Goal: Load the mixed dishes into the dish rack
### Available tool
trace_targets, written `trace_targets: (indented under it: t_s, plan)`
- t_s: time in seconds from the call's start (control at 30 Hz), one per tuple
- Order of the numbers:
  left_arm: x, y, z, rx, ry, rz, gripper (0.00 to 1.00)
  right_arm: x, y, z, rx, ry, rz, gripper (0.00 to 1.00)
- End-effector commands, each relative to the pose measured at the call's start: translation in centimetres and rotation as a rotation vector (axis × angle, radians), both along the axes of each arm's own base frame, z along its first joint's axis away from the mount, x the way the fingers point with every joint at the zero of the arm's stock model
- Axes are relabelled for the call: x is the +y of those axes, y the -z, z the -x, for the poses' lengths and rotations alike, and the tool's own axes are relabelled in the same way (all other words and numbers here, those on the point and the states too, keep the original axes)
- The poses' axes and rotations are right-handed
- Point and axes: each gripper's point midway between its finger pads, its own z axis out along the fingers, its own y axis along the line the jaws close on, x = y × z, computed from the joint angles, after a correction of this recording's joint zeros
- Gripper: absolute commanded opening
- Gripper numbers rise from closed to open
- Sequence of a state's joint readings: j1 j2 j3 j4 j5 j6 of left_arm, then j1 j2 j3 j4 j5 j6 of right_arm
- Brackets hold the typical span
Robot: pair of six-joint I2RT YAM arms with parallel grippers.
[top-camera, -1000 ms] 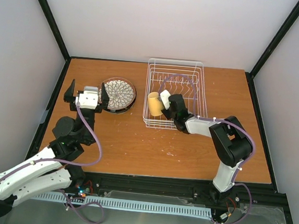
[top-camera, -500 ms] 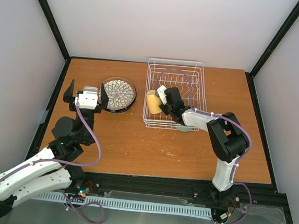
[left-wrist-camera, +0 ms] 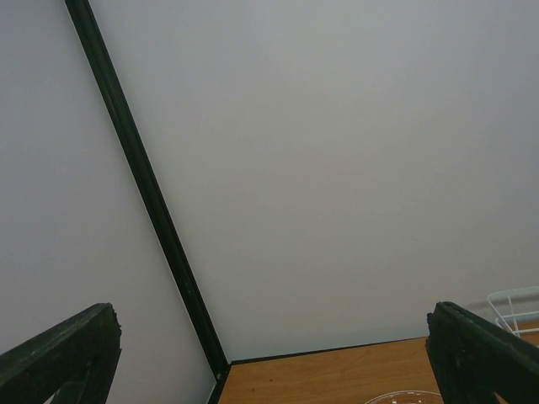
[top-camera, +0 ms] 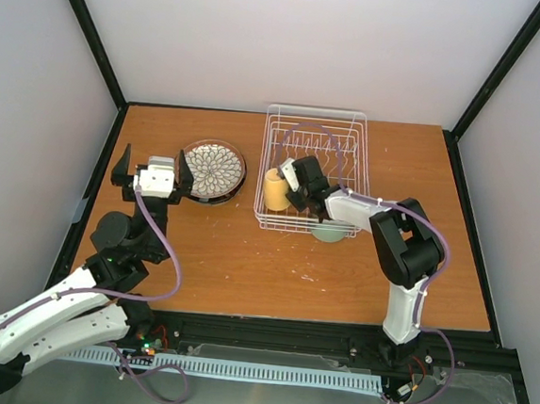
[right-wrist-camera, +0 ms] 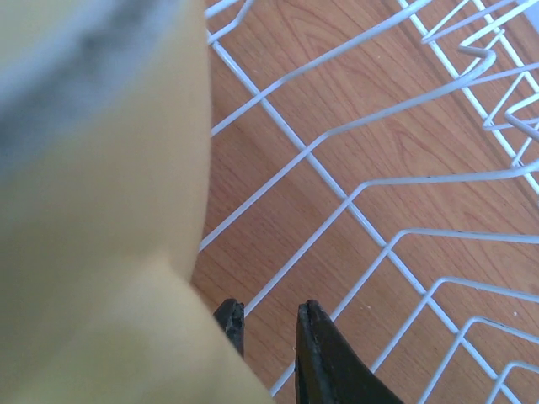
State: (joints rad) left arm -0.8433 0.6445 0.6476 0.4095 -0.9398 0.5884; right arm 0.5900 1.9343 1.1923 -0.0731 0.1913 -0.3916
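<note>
Right wrist view: my right gripper [right-wrist-camera: 265,324] shows its fingers at the bottom centre, drawn near together. I judge they are opening beside the yellow mug [right-wrist-camera: 93,210], which fills the left of the frame above the wires of the dish rack [right-wrist-camera: 421,178]. Top external view puts the mug in the rack's lower left corner. My left gripper [top-camera: 155,168] hangs spread wide, holding nothing, beside the petal-patterned plate [top-camera: 213,169] on the table [top-camera: 245,266]. So the mug is placed; next I should lift clear without snagging.
</note>
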Motion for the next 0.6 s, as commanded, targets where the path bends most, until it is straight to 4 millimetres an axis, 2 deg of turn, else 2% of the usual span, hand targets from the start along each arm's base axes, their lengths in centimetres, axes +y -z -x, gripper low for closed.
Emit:
trace_targets:
  t_s: [0.0, 0.13, 0.2, 0.3, 0.4, 0.57]
  plan:
    - [1.1, -1.4, 0.6, -0.021, -0.027, 0.013, 1.0, 0.8, 3.1, 1.7, 0.103, -0.038, 0.044, 0.21]
    - [1.3, -1.5, 0.8, -0.025, -0.028, 0.011, 1.0, 0.3, 3.4, 1.9, 0.125, -0.024, 0.072, 0.34]
    - [1.2, -1.6, 0.7, -0.025, -0.027, 0.01, 1.0, -0.1, 3.2, 1.8, 0.125, -0.01, 0.09, 0.37]
    - [1.1, -1.5, 0.7, -0.023, -0.023, 0.004, 1.0, -0.8, 2.2, 1.8, 0.098, 0.022, 0.101, 0.38]
    - [0.9, -1.5, 0.5, -0.017, -0.021, 0.002, 1.0, -1.6, 1.1, 1.8, 0.064, 0.05, 0.099, 0.5]
    - [0.5, -1.7, 0.4, -0.017, -0.004, 0.004, 1.0, -3.0, -0.7, 2.2, 0.039, 0.092, 0.103, 0.58]
